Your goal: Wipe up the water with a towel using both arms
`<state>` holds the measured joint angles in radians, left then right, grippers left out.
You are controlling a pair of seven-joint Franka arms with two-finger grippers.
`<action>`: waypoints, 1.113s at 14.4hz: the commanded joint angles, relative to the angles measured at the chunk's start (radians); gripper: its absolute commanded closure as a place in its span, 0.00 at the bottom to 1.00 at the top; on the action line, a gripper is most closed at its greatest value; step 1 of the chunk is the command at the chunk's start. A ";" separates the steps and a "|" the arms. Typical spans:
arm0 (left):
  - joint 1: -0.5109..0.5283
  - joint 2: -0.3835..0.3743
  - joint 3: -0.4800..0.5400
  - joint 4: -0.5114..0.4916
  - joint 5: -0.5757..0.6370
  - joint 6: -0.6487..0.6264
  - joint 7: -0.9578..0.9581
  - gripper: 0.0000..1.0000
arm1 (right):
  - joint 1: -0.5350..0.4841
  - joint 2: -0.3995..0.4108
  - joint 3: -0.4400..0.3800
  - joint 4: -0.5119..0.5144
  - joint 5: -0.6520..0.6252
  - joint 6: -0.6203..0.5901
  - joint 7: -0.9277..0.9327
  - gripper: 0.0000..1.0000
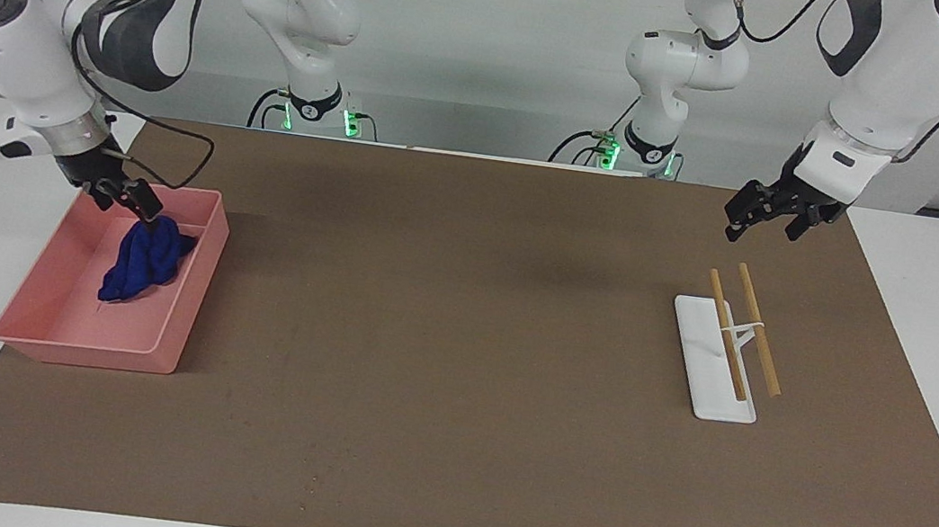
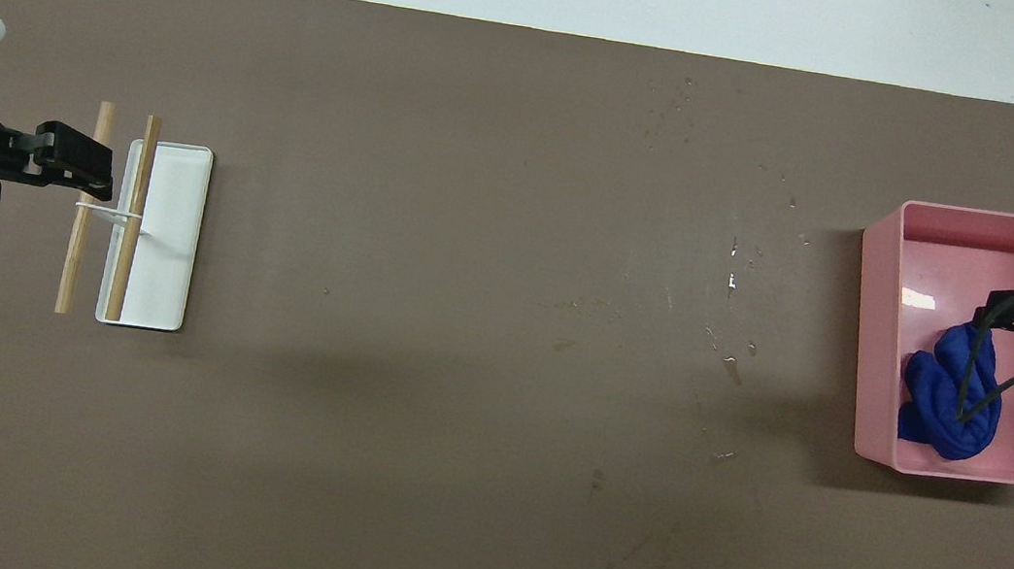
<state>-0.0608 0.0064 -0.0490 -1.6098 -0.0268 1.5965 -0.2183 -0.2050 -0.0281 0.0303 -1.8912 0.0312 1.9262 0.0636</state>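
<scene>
The blue towel (image 1: 141, 264) (image 2: 947, 401) lies crumpled inside the pink tray (image 1: 86, 354) (image 2: 870, 352), slumped against the wall that faces the table's middle. My right gripper (image 1: 128, 205) (image 2: 1002, 315) is rising open well above the towel, holding nothing. The water (image 2: 733, 280) shows as a sparse scatter of tiny glistening droplets on the brown mat, beside the tray toward the table's middle. My left gripper (image 1: 761, 229) (image 2: 96, 169) hovers open and empty over the mat at the left arm's end, by the white stand's sticks.
A flat white stand (image 1: 714, 368) (image 2: 165, 240) with two wooden sticks (image 1: 758, 329) sits at the left arm's end. The brown mat (image 1: 459, 344) covers most of the white table. The tray stands at the mat's edge at the right arm's end.
</scene>
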 commanded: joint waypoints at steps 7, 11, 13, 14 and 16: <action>-0.004 -0.006 0.006 0.008 0.018 0.002 0.007 0.00 | 0.160 0.077 0.002 0.329 -0.051 -0.285 0.099 0.00; -0.002 -0.005 0.006 0.008 0.018 0.005 0.007 0.00 | 0.160 0.066 0.002 0.360 -0.063 -0.341 0.097 0.00; -0.001 -0.005 0.006 0.007 0.018 0.007 0.008 0.00 | 0.156 0.053 0.000 0.347 -0.062 -0.348 0.088 0.00; -0.001 -0.005 0.006 0.008 0.018 0.005 0.007 0.00 | 0.153 0.043 -0.001 0.334 -0.062 -0.348 0.081 0.00; -0.001 -0.006 0.006 0.007 0.019 -0.001 0.008 0.00 | 0.147 0.030 -0.001 0.310 -0.060 -0.349 0.045 0.00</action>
<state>-0.0601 0.0060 -0.0465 -1.6079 -0.0256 1.5984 -0.2183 -0.0473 0.0187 0.0249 -1.5622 -0.0074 1.5895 0.1396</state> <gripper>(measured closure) 0.000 0.000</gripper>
